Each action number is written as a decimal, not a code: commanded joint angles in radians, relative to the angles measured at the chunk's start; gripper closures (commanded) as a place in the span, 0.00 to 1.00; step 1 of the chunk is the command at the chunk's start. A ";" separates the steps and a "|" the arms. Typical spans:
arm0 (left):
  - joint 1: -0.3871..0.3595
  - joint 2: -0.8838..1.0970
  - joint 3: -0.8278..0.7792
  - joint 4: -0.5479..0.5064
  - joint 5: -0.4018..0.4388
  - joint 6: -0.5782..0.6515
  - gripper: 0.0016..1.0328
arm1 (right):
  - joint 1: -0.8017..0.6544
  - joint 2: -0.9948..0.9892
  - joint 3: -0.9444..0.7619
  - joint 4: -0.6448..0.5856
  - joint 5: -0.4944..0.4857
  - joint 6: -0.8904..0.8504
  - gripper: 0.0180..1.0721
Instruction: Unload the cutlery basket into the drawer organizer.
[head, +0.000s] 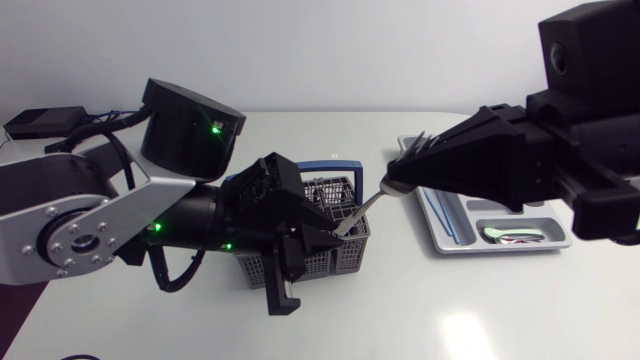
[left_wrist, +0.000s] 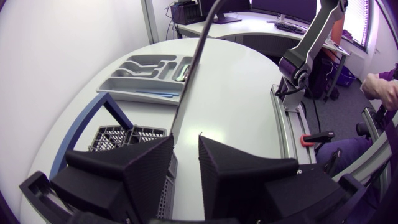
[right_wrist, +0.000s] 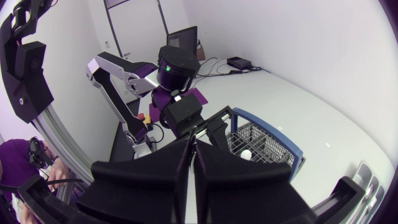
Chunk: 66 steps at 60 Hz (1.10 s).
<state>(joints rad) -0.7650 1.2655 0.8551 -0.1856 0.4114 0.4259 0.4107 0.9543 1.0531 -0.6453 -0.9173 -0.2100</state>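
Observation:
The dark grey cutlery basket (head: 340, 262) with a blue handle stands at mid-table. A silver piece of cutlery (head: 362, 208) is held slanting in the air above it. My right gripper (head: 390, 184) is shut on its upper end. My left gripper (head: 335, 232) hangs over the basket's right side, around the lower end. In the left wrist view its fingers (left_wrist: 186, 140) stand apart, and the thin handle (left_wrist: 193, 68) runs up from the gap beside one finger. The basket (left_wrist: 121, 134) lies under that gripper. The grey organizer (head: 440, 245) lies to the right, under my right arm.
The organizer (left_wrist: 134, 93) holds a blue utensil (head: 440, 215) in a long compartment and a spoon (head: 510, 236) in a front one. A black box (head: 40, 122) with cables sits at the far left. In the right wrist view the basket (right_wrist: 267, 146) is ahead of the shut fingers (right_wrist: 191, 146).

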 joint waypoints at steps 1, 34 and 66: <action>0.015 -0.012 0.042 -0.003 0.003 0.005 0.54 | -0.003 -0.017 0.019 -0.022 -0.017 0.008 0.94; -0.016 -0.002 0.052 -0.015 0.069 0.011 0.54 | -0.003 -0.025 0.021 -0.025 -0.069 0.009 0.94; -0.043 0.023 0.075 -0.049 0.116 0.016 0.84 | -0.043 -0.043 0.013 -0.025 -0.112 0.009 0.94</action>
<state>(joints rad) -0.7937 1.2671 0.8951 -0.2184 0.5163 0.4305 0.3798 0.9260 1.0531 -0.6830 -1.0225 -0.2092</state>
